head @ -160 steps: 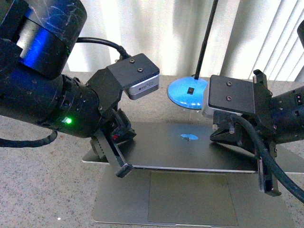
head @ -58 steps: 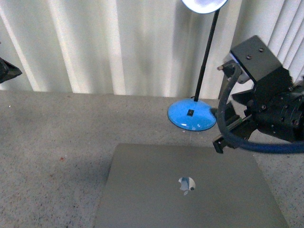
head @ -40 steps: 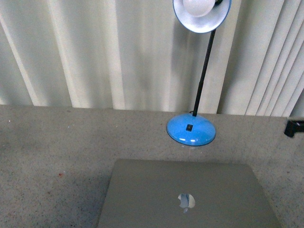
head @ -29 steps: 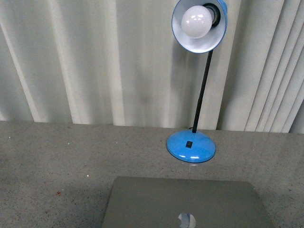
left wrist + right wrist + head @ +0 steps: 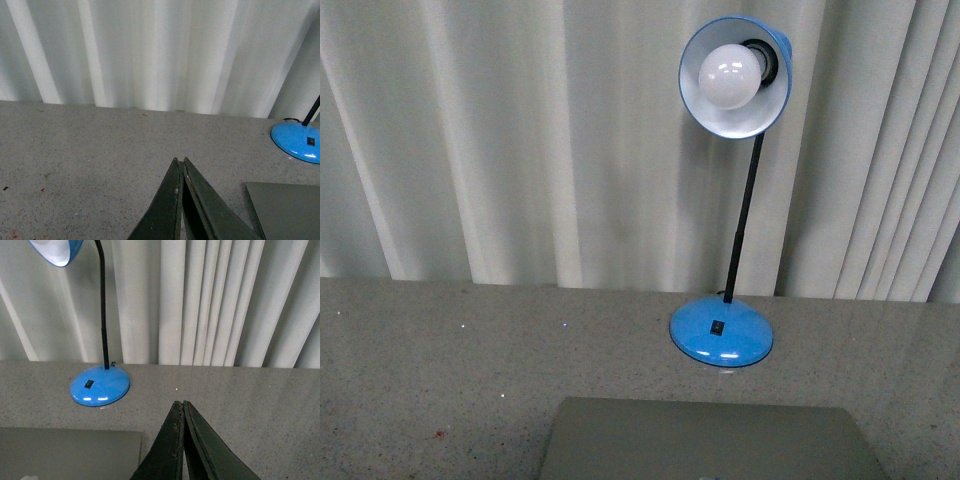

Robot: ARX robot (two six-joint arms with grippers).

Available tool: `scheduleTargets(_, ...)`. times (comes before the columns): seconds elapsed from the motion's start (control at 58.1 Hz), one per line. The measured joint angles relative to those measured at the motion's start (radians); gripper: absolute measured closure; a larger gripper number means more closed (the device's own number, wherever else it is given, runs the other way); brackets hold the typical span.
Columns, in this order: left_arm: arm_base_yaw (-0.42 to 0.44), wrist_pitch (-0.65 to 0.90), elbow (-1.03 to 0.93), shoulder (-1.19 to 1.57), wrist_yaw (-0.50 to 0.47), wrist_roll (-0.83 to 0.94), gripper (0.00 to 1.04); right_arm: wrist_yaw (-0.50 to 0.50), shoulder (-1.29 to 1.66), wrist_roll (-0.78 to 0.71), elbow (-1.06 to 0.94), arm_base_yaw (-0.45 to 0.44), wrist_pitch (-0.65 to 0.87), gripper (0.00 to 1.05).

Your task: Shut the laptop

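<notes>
A grey speckled table [image 5: 440, 370] runs up to a wall of pale vertical blinds [image 5: 520, 140]. In the front view the laptop [image 5: 705, 440] lies flat and closed at the near edge of the table, only the far part of its plain grey lid showing, cut off by the lower border. Just beyond it stands a blue desk lamp [image 5: 722, 333], its round blue base resting on the table, a thin black stem rising to a blue shade with a white bulb facing the camera. Neither arm appears in the front view. In the left wrist view the left end effector [image 5: 181, 161] is clenched, its two dark fingers pressed together at the tips with nothing between them, hovering over bare table; a corner of the grey lid shows to one side and the lamp's base sits at the far edge of that picture. In the right wrist view the right end effector [image 5: 179, 403] is likewise clenched on nothing, its dark fingers meeting at a point above the table, apart from the laptop's lid, whose corner lies close by, with the lamp's base and stem standing beyond that lid against the blinds.
</notes>
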Motion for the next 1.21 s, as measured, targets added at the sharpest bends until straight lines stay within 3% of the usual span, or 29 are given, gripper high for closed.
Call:
scheduleTargets(0.516, 0.0, -0.343, -0.039, -0.41, -0.002, 0.0, 1.01, 0.0, -0.382, 0.0, -0.03, 0.0, -0.337, 1.02)
scheduleTargets(1.205, 0.0, -0.684, -0.039, -0.768, -0.002, 0.0, 1.01, 0.0, -0.685, 0.0, -0.03, 0.0, -0.63, 1.02)
